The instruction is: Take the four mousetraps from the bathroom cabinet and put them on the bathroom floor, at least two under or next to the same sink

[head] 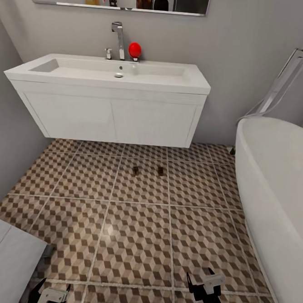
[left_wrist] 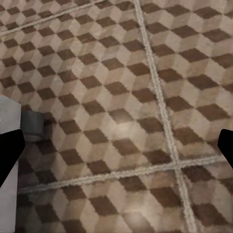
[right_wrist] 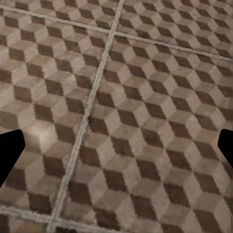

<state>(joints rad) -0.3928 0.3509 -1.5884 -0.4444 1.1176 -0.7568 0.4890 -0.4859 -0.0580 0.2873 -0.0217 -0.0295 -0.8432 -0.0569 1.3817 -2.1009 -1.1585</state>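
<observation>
Head view showed the left gripper [head: 51,294] and the right gripper [head: 203,283] low over the bathroom floor [head: 135,241]; both held nothing. Left wrist view showed the left gripper's 2 fingers [left_wrist: 9,155] spread wide, dark tips at opposite edges, cube-pattern tile between them; right wrist view showed the right gripper's fingers [right_wrist: 9,155] likewise spread, touching nothing. 2 mousetraps [head: 135,170] lay side by side on a tile just in front of the bathroom sink [head: 110,98], apart from each other; a red object [head: 135,49] stood beside the chrome tap [head: 118,39]; a white bathtub [head: 275,197] stood at right. No legible writing was seen.
</observation>
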